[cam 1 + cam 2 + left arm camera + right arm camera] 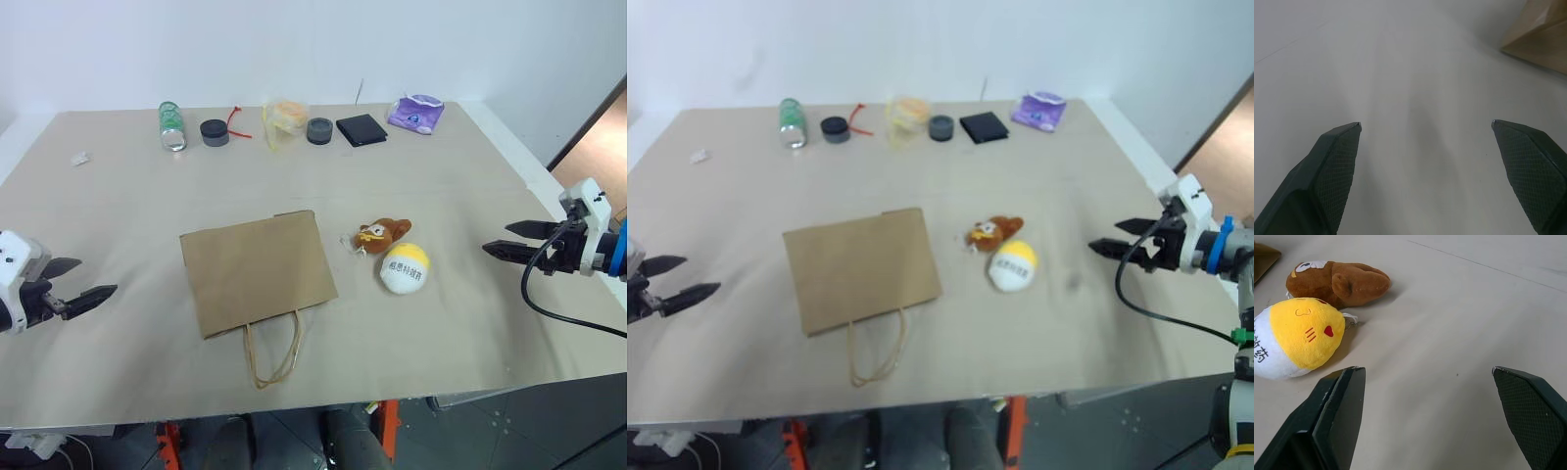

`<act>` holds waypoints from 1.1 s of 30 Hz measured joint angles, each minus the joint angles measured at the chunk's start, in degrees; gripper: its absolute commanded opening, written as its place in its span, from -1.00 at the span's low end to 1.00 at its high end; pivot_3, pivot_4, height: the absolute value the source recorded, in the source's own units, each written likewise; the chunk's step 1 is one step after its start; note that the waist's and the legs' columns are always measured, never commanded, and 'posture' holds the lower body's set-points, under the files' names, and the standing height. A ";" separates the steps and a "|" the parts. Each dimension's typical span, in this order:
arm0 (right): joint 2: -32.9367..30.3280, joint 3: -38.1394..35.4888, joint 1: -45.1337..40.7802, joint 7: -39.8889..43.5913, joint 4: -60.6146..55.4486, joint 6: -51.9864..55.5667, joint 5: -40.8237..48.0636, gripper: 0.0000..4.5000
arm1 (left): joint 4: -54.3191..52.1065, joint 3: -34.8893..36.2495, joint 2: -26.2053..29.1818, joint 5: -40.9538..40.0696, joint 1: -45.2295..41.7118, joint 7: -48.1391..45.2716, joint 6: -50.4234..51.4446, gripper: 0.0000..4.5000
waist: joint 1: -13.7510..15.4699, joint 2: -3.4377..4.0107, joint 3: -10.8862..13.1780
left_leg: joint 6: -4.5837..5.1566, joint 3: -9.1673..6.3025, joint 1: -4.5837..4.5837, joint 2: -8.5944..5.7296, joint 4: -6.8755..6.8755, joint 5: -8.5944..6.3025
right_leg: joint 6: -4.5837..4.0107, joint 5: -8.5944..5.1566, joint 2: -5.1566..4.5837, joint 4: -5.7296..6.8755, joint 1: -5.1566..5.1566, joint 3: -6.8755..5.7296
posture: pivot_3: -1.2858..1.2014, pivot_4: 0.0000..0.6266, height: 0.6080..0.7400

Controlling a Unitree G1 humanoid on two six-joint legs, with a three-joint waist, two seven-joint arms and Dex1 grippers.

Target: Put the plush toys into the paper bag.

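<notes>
A flat brown paper bag (257,271) lies in the middle of the table, its cord handles (273,351) pointing toward the front edge. Just right of it lie the two plush toys: a brown bear (381,234) and a white-and-yellow ball (406,267) with dark lettering, side by side. My right gripper (509,240) hovers open to the right of the toys, pointing at them, empty. Over the left side of the table my left gripper (83,279) is open and empty, well left of the bag.
Along the far edge stand a green can (172,126), two dark round lids (215,132), a red tie (235,121), a yellowish clear plastic bag (285,119), a black wallet (361,129) and a purple packet (415,112). A small white scrap (80,157) lies far left.
</notes>
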 measured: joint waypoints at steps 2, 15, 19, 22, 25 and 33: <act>0.04 0.00 -0.12 0.14 0.14 -0.10 -0.09 1.00 | 0.04 0.00 0.00 0.55 -0.01 0.41 -0.25 0.96 | 0.00 0.00 0.00 | 0.00 0.00 0.01 0.00 0.02 0.00 | 0.00 -0.01 0.00 0.05 0.00 0.00 | 0.03 -0.52 1.00; 1.63 -4.96 7.49 6.49 -15.38 4.13 9.32 1.00 | -4.03 -2.55 -4.05 3.66 -8.22 4.58 -8.20 0.96 | 0.28 0.01 -0.01 | 0.02 -0.07 0.09 0.00 0.31 0.03 | 0.03 -0.09 0.04 0.56 0.07 0.01 | 0.03 -0.52 1.00; 4.62 -6.34 13.16 8.34 -38.41 8.53 19.78 1.00 | -12.99 -7.68 -7.67 5.09 -11.70 4.72 -16.29 0.96 | 0.42 0.01 -0.01 | 0.00 -0.11 0.08 0.00 0.39 0.04 | 0.31 0.03 0.11 0.60 0.11 0.04 | 0.03 -0.52 1.00; 4.59 -5.13 14.20 9.29 -48.57 10.21 23.42 1.00 | -17.18 -11.72 -8.94 6.13 -12.48 3.48 -22.11 0.96 | 0.45 0.01 -0.01 | 0.00 -0.13 0.08 0.00 0.48 0.04 | 0.16 -0.07 0.13 0.60 0.14 0.06 | 0.03 -0.52 1.00; 4.58 -3.22 14.76 10.15 -53.69 9.79 23.88 1.00 | -19.99 -14.36 -10.22 8.39 -10.36 1.57 -30.08 0.96 | 0.41 0.01 -0.02 | 0.00 -0.08 0.12 0.00 0.57 0.04 | 0.14 -0.05 0.11 0.60 0.19 0.11 | 0.03 -0.52 1.00; 4.63 0.19 15.91 10.70 -54.90 4.60 20.54 1.00 | -16.09 -17.13 -11.15 16.89 -3.90 -3.14 -64.76 0.96 | 0.52 0.01 -0.02 | 0.01 -0.07 0.08 0.01 0.92 0.04 | 0.11 0.05 0.02 0.60 0.29 0.09 | 0.03 -0.52 1.00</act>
